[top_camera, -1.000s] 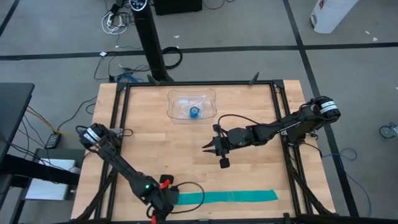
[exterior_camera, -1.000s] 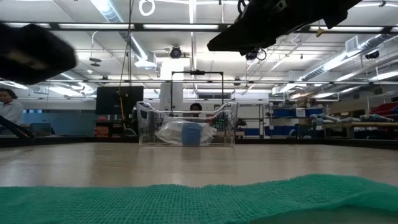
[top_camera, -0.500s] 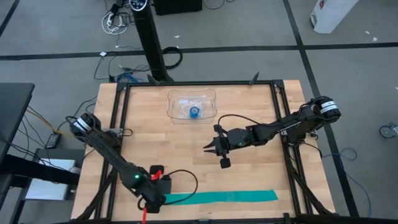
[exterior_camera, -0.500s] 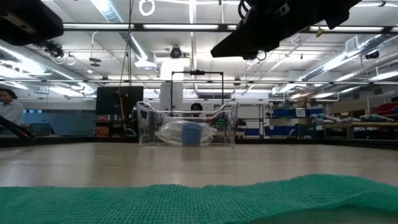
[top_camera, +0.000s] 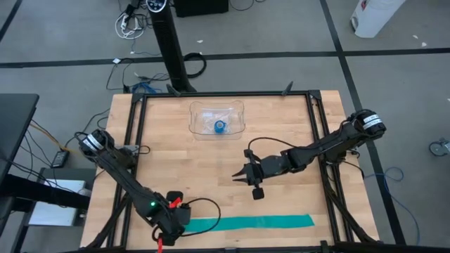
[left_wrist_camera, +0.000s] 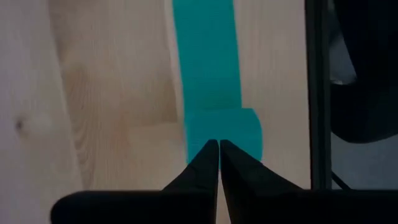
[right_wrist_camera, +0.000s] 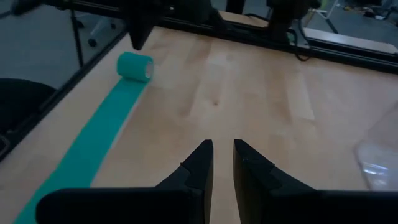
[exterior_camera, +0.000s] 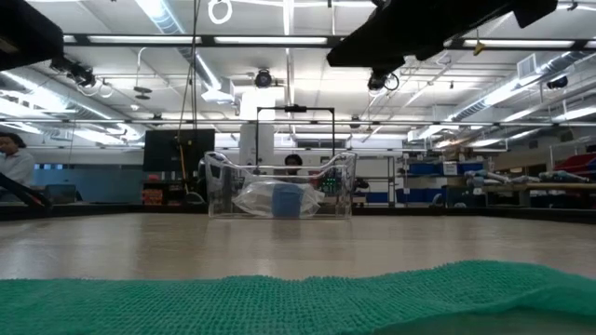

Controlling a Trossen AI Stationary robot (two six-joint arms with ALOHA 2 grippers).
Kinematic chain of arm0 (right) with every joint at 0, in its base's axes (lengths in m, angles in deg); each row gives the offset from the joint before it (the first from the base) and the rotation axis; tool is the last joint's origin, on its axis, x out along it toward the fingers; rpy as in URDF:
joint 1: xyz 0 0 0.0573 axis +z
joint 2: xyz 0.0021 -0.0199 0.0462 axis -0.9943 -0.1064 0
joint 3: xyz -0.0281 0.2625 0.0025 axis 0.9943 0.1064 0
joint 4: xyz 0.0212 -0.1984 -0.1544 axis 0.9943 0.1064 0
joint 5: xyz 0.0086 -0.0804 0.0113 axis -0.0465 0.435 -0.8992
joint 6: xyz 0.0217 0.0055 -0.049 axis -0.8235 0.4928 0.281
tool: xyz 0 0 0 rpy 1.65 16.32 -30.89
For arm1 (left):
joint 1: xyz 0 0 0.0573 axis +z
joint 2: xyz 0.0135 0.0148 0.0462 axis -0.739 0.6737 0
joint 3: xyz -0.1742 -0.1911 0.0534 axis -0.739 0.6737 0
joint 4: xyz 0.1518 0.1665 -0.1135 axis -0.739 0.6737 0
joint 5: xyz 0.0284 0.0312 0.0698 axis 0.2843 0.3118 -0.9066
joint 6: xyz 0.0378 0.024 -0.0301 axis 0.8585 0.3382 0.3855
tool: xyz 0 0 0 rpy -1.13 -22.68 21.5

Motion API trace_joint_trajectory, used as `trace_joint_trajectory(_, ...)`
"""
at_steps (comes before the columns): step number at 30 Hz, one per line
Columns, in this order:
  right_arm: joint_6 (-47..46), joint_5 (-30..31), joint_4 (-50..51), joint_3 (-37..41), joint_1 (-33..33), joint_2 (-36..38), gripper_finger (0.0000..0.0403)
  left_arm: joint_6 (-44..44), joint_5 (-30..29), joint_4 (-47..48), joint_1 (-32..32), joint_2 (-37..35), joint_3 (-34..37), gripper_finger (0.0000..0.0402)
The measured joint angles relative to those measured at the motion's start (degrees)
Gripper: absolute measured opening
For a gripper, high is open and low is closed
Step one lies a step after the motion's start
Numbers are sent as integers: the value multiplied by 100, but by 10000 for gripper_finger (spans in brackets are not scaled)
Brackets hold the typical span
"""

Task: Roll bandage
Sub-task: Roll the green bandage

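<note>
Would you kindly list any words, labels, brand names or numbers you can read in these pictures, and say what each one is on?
No text can be read in any view.
White object on the floor, top right of the high view: a small red mark, too blurred to read.
Bandage, tray, table, left gripper and right gripper: no lettering shows.
Room behind the table in the low view: any signs are too small to read.

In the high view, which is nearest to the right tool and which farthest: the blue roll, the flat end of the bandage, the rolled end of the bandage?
From the right tool, mid-table:
1. Flat end of the bandage, near the front edge, toward the right.
2. Blue roll, in the clear tray at the back.
3. Rolled end of the bandage, front left, at the left tool.
</note>
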Motion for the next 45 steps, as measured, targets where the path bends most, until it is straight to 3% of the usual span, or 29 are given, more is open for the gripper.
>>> trace_joint_trajectory(9,-65,168,-7,0,176,0,52,25,-65,-343,-63,444,-2,23)
trace_joint_trajectory(22,-83,188,-4,0,174,0,52,415,-764,-1279,70,934,-9,23)
trace_joint_trajectory(29,-111,186,6,0,174,0,52,762,-1211,-1278,263,858,-262,23)
trace_joint_trajectory(34,-172,215,40,0,176,0,52,901,-1425,-497,276,863,-846,23)
trace_joint_trajectory(39,-170,254,83,0,202,0,52,587,-1355,894,149,860,-1437,23)
trace_joint_trajectory(45,-166,260,87,0,202,0,52,153,-980,1290,-105,858,-1549,23)
